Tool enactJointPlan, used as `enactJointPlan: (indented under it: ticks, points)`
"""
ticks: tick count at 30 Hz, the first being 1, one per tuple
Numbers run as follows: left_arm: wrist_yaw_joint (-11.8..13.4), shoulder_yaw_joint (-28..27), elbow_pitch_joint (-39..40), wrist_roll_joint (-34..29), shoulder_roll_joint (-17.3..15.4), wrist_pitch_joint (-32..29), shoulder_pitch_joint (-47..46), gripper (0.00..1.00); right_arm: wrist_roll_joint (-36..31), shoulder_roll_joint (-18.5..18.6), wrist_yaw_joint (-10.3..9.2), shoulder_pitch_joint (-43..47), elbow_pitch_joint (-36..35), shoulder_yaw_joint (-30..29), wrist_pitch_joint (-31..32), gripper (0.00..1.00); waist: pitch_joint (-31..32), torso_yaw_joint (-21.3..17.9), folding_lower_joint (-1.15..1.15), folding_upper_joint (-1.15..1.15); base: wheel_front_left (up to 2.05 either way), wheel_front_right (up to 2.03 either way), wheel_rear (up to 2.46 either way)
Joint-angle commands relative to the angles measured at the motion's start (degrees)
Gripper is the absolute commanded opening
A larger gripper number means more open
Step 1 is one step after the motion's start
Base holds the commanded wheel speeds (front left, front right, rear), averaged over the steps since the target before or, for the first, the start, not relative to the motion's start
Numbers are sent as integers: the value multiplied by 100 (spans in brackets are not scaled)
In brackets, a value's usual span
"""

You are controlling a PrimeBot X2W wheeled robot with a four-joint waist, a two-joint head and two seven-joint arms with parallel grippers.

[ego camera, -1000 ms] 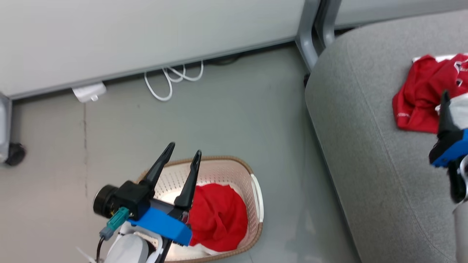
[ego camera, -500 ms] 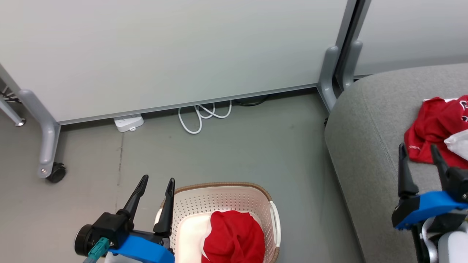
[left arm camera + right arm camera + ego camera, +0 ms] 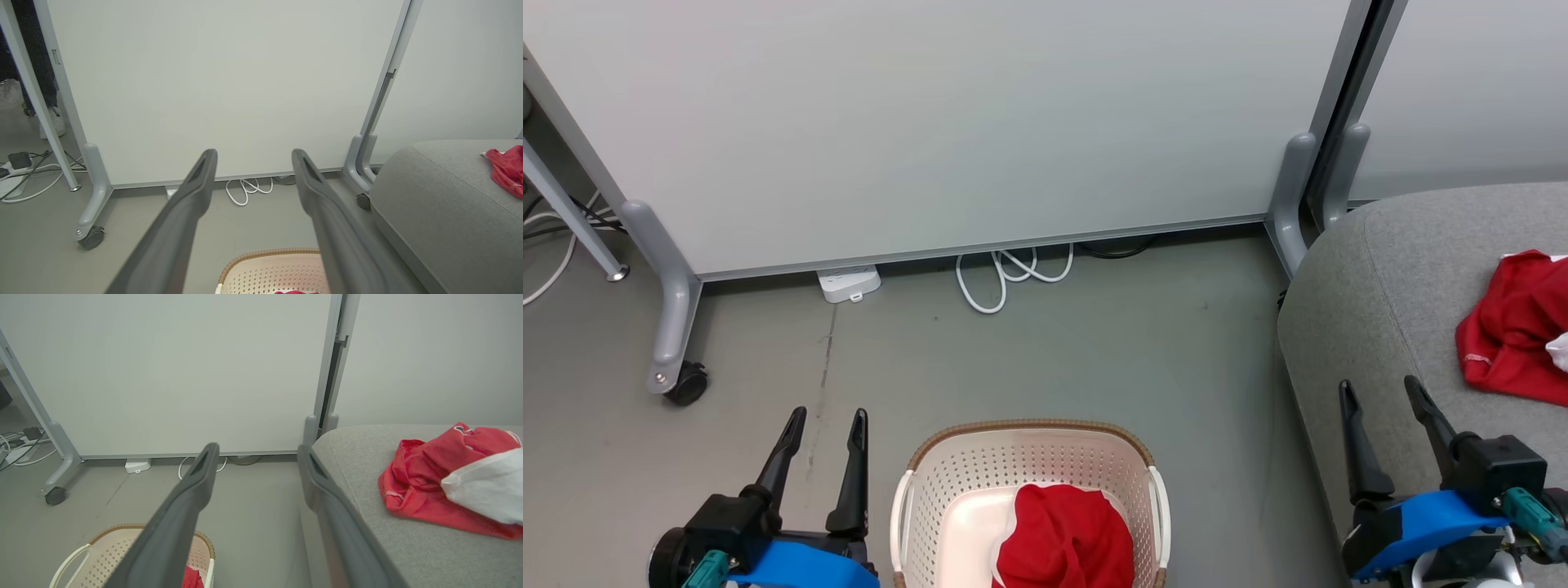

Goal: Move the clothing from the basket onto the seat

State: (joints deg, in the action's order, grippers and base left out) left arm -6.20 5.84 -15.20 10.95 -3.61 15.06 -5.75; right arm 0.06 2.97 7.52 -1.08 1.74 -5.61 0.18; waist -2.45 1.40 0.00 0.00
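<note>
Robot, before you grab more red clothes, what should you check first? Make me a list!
1. Left pincer open and empty: ok.
2. Right pincer open and empty: ok.
3. Red garment lying in the basket, ready to grab: ok.
4. Other garment resting on the seat: ok.
5. A pincer above the basket: not ok; the left one is beside it, the right one by the seat.
6. Anything hidden under the basket's garment: cannot tell.
</note>
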Motion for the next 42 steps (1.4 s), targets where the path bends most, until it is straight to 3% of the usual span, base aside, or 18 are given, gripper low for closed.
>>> enactJointPlan:
  ticks: [1, 23, 34, 42]
  points:
    - [-24, -76, 49, -51, -6, 17, 57, 100, 7, -13, -6, 113, -57, 66, 13, 100, -7, 0, 0, 0, 0, 0, 0]
    - [-85, -128, 52, -174, 46, 17, -85, 100, 101, -14, -5, -173, -82, 254, -20, 100, -364, -164, 0, 0, 0, 0, 0]
    - [-122, 84, -306, -235, -29, 17, -636, 100, 74, -13, -6, -926, -331, 398, -116, 100, -1632, -623, 0, 0, 0, 0, 0]
    - [-132, 735, -1126, -274, -187, 17, -1471, 100, 171, -15, -5, -1600, -339, 554, -301, 100, -2693, -1159, 0, 0, 0, 0, 0]
